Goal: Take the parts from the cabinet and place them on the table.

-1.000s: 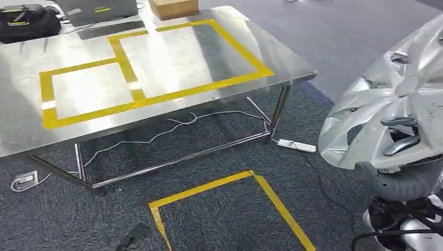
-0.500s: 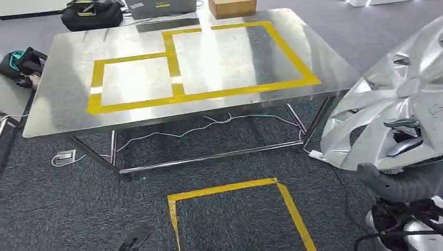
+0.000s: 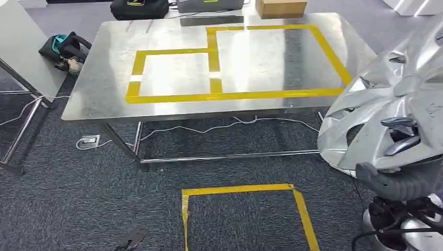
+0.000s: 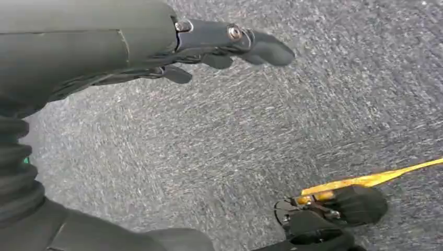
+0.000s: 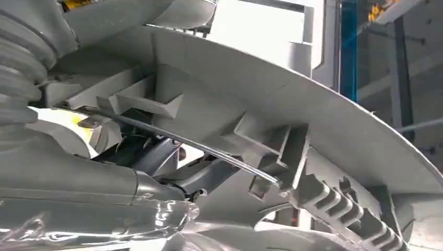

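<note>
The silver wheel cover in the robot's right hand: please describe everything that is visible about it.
The silver wheel cover is a round, glossy part that looks like silver-painted plastic, with curved spokes and openings between them. It is held off the floor at the right of the head view, tilted, beside the steel table, not on it. The right hand grips it, dark fingers passing through an opening. The right wrist view shows its matt grey back with ribs, clips and a thin wire ring.
</note>
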Controlling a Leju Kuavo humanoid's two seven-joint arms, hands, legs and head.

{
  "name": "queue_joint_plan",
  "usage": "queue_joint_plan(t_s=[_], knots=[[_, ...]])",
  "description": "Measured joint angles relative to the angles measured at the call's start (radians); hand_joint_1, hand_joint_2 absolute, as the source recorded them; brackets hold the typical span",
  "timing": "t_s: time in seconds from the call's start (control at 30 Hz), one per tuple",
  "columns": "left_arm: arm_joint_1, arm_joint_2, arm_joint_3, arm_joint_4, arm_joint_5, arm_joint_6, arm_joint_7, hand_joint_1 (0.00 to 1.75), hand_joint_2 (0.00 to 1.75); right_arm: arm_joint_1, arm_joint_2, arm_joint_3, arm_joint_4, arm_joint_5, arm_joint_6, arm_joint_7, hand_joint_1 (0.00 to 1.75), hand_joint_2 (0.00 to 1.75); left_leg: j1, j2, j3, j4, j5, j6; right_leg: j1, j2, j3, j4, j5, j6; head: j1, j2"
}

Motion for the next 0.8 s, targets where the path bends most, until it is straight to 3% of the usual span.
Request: queue_joint_plan(t_s=[0.13, 0.33, 0.7, 0.8], knots=[[-0.003, -0.005, 0.013, 0.0, 0.01, -0.018, 0.0, 0.0, 1.75, 0.0, 0.0, 0.0, 0.0, -0.008, 0.004, -0.002, 1.75, 1.75, 0.0, 0.0, 0.001, 0.0, -0.002, 0.006, 0.0, 0.001, 0.008, -0.015, 0.007, 0.012, 0.0, 0.0], [-0.002, -0.004, 0.022, 0.0, 0.025, -0.039, -0.01, 0.0, 1.75, -0.005, 0.0, 0.0, 0.0, -0.01, 0.005, -0.003, 1.75, 1.75, -0.002, 0.0, 0.002, 0.0, -0.002, 0.014, -0.002, 0.001, 0.009, -0.019, 0.012, 0.022, 0.0, 0.0], [0.001, -0.005, 0.065, 0.0, 0.055, -0.105, -0.139, 0.0, 1.75, 0.036, -0.049, -0.019, 0.003, 0.159, -0.064, 0.007, 1.75, 1.75, -0.004, 0.0, 0.003, 0.001, 0.0, 0.018, -0.004, 0.002, 0.009, -0.019, 0.014, 0.026, 0.0, 0.0], [0.004, -0.004, 0.071, 0.0, 0.056, -0.103, -0.152, 0.0, 1.75, 0.053, -0.069, -0.036, -0.011, 0.164, -0.074, 0.007, 1.75, 1.75, -0.008, 0.0, 0.003, 0.001, -0.005, 0.026, -0.008, 0.002, 0.01, -0.02, 0.012, 0.031, 0.0, 0.0]])
